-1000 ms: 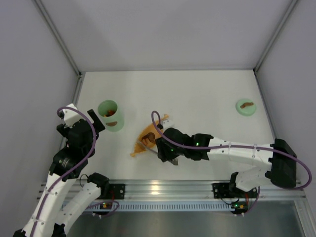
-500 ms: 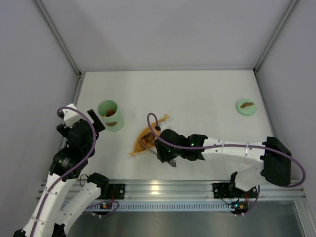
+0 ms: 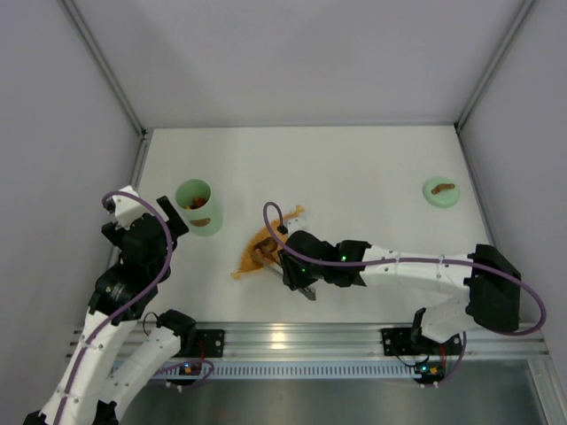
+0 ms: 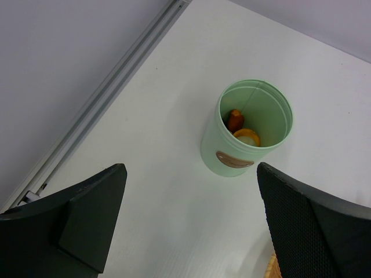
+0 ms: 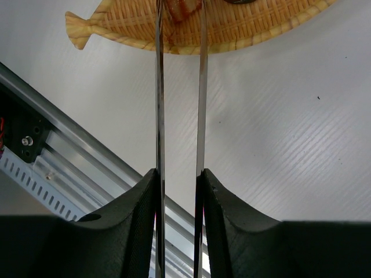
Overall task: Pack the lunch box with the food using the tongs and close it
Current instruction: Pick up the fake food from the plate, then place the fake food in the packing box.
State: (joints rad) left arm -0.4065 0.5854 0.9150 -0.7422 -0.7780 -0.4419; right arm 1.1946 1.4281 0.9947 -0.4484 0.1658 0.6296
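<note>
The mint-green lunch box (image 3: 197, 205) stands open at the left, with an orange piece (image 4: 235, 120) and a pale round piece (image 4: 247, 136) of food inside. My left gripper (image 4: 191, 231) hangs open just near of it, holding nothing. Its lid (image 3: 440, 191) lies at the far right. My right gripper (image 5: 178, 179) is shut on the tongs (image 5: 159, 116), squeezing both arms. The tongs' tips straddle a reddish-brown food piece (image 5: 182, 8) on the orange leaf-shaped tray (image 5: 243, 29); whether they pinch it I cannot tell.
The woven tray (image 3: 257, 252) lies mid-table, just left of the right gripper (image 3: 292, 266). An aluminium rail (image 3: 292, 336) runs along the near edge, close below the right wrist. Grey walls close in the table's sides and back.
The right gripper has shifted slightly left and squeezed the tongs' arms closer together. The tray has hardly moved. The left arm has stayed still.
</note>
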